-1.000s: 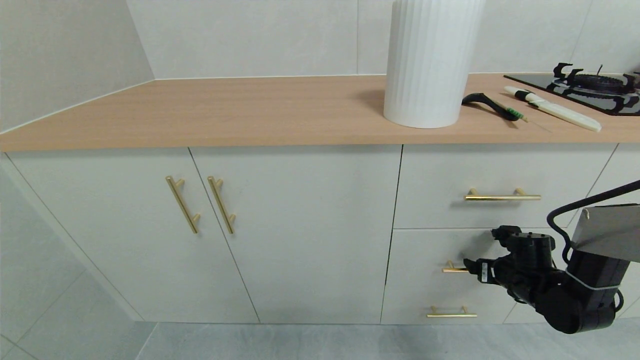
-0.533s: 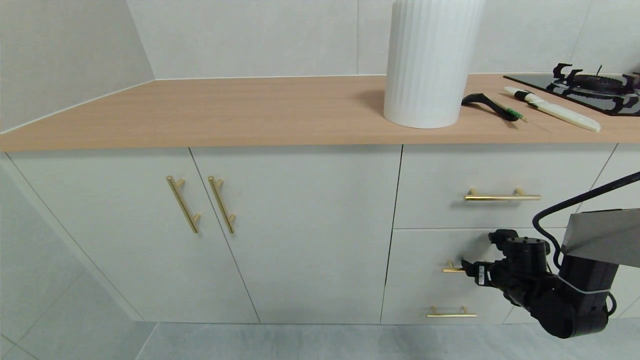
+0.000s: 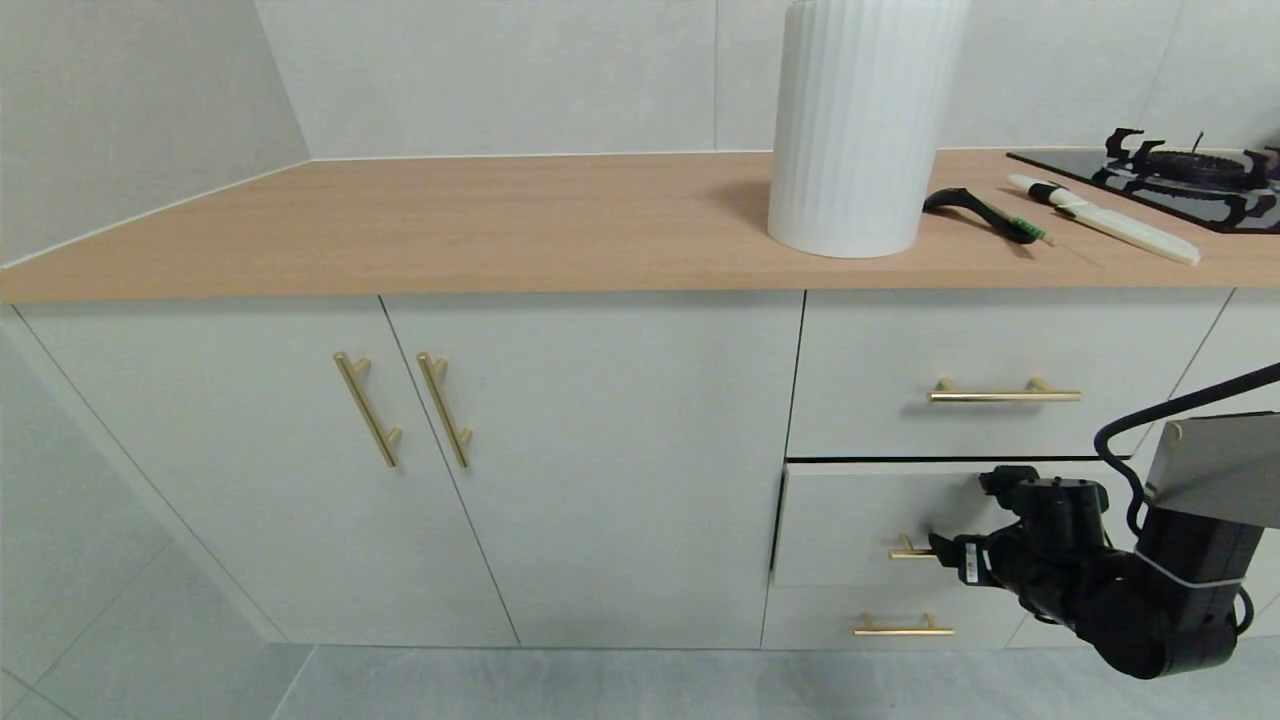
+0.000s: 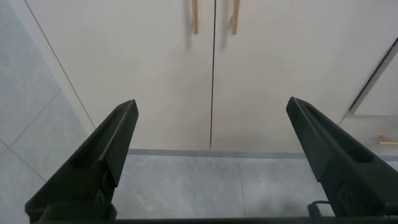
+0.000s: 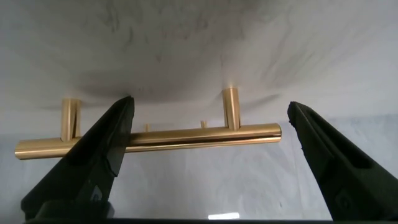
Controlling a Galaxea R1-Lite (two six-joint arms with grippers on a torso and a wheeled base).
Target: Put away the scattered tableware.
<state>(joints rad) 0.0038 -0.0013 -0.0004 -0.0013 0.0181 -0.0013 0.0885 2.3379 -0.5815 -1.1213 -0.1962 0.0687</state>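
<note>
My right gripper [image 3: 936, 548] is at the gold handle [image 3: 908, 551] of the middle drawer [image 3: 850, 520], which stands slightly pulled out, a dark gap above its front. In the right wrist view the handle [image 5: 149, 138] runs across between the open fingers of the right gripper [image 5: 210, 111]. On the wooden counter [image 3: 450, 220] lie a black-handled utensil [image 3: 985, 213] and a white knife [image 3: 1105, 218]. The left gripper [image 4: 211, 106] is open and holds nothing, facing the cabinet doors [image 4: 261, 74] near the floor.
A tall white ribbed container [image 3: 858, 125] stands on the counter beside the utensils. A black gas hob [image 3: 1190, 172] is at the far right. Closed drawers sit above [image 3: 1005, 394] and below [image 3: 903, 630] the middle one. Two cabinet doors [image 3: 400, 450] are shut.
The middle drawer has slid out a little, opening a dark gap along its top and left side. The right gripper came back with its handle.
</note>
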